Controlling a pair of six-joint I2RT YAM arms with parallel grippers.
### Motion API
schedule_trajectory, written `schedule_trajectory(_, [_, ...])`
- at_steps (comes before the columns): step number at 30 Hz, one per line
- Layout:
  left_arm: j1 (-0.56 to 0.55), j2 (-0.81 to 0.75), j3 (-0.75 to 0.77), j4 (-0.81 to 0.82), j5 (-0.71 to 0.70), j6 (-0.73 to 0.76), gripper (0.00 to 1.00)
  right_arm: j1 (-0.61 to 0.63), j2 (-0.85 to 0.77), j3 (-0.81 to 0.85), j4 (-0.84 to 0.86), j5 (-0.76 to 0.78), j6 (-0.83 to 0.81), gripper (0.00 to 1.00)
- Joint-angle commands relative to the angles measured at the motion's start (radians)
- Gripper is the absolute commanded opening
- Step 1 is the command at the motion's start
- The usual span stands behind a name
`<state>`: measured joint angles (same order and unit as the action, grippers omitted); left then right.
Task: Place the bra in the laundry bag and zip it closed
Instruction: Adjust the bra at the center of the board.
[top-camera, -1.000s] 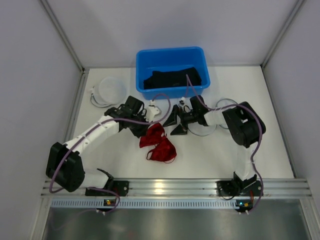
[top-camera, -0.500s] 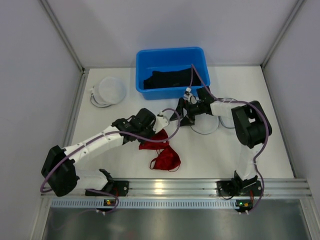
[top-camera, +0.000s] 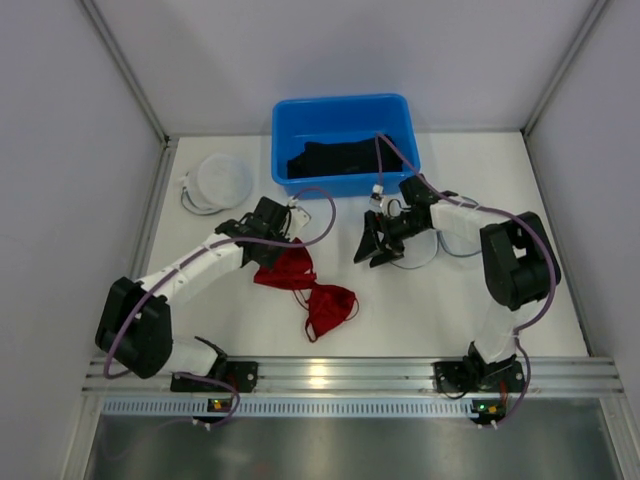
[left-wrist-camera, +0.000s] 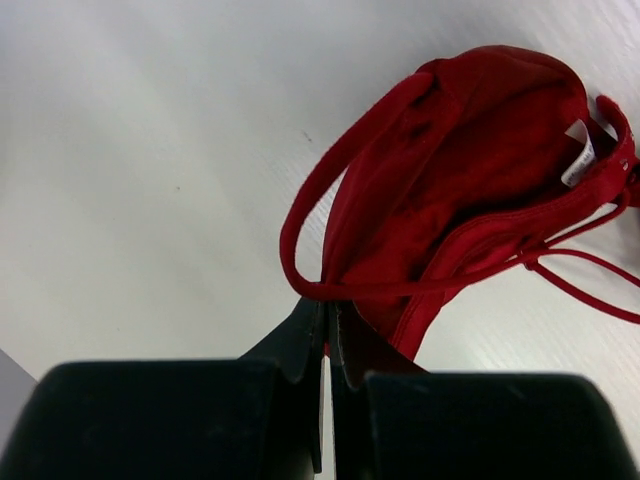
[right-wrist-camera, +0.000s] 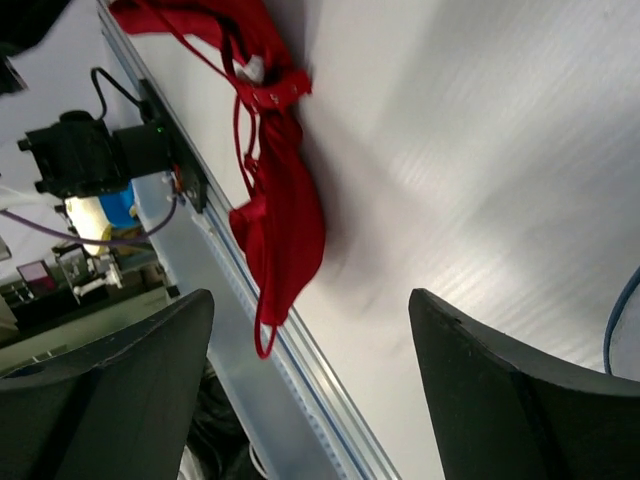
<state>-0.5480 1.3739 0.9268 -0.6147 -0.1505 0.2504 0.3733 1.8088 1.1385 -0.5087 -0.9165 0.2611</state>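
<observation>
Top external view, starting at the upper left of the frame: a round white laundry bag (top-camera: 222, 180) lies flat on the table (top-camera: 450, 310), close to the left wall and well apart from everything else. Whether its zip is open or closed cannot be told from here.

Toward the middle, the left arm reaches in from the lower left, and the left gripper (top-camera: 281, 244) points down at the table. In the left wrist view its jaws are pressed tight together, with a thin strap of the bra (top-camera: 306, 288) pinched at their tips. The red bra hangs from that gripper, just below and to the right of it. One cup is next to the jaws and the other is spread toward the lower middle of the frame, nearer the metal rail (top-camera: 330, 375). A small white label shows on the cloth in the left wrist view. The bra is outside the laundry bag and well to its right.

At the upper middle sits a blue bin (top-camera: 340, 101) holding dark clothes (top-camera: 345, 158).

Just right of centre, below the bin, the right gripper (top-camera: 373, 247) hangs over bare table. Its fingers (right-wrist-camera: 120, 380) are spread wide and hold nothing. The right wrist view shows the bra hanging beyond them, not touched.
</observation>
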Motion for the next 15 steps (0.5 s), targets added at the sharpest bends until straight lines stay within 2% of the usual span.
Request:
schedule_trajectory(1, [0.043, 0.019, 0.064, 0.062, -0.014, 0.007, 0.0, 0.022, -0.031, -0.014, -0.152, 0.004, -0.157, 0.79])
schedule_trajectory(7, [0.059, 0.053, 0.095, 0.07, -0.012, 0.016, 0.0, 0.082, 0.023, -0.019, -0.108, -0.062, -0.126, 0.73])
schedule_trajectory(12, [0.068, 0.079, 0.118, 0.072, -0.008, 0.018, 0.0, 0.157, 0.052, 0.017, -0.088, -0.047, -0.122, 0.69])
schedule_trajectory(15, [0.069, 0.088, 0.129, 0.07, -0.006, 0.02, 0.0, 0.176, 0.066, 0.043, -0.06, -0.035, -0.094, 0.62])
